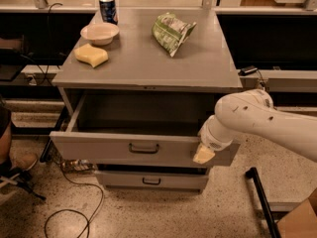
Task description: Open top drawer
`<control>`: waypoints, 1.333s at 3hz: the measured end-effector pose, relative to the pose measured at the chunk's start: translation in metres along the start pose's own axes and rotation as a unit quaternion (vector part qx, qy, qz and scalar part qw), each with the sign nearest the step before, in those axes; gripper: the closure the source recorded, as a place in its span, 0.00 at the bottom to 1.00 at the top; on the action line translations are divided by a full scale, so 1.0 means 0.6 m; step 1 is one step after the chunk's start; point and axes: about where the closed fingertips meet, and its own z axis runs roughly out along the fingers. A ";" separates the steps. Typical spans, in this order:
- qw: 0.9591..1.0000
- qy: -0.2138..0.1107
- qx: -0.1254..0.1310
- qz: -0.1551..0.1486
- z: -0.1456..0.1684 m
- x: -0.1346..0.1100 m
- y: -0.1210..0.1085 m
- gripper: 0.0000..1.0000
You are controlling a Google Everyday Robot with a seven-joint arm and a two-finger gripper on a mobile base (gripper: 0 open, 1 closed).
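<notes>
The top drawer [99, 149] of the grey metal cabinet stands pulled out towards me, its dark inside showing and apparently empty. Its small black loop handle [144, 148] sits at the centre of the front. My gripper [204, 155], cream-tipped on the white arm [257, 123], is at the right end of the drawer front, right of the handle and against the front's upper edge. A shorter, narrower grey drawer [153, 179] with its own handle is below, slightly open.
On the cabinet top [143, 63] are a yellow sponge [91, 55], a white bowl [99, 32], a blue can [107, 8] and a green chip bag [171, 30]. Cables [69, 202] lie on the floor at left. A black bar [260, 202] lies at right.
</notes>
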 end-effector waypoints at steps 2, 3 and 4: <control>1.000 0.001 0.002 0.028 -0.017 0.014 0.033 0.89; 1.000 0.001 0.002 0.028 -0.021 0.015 0.037 1.00; 0.999 0.000 0.003 0.033 -0.022 0.017 0.043 1.00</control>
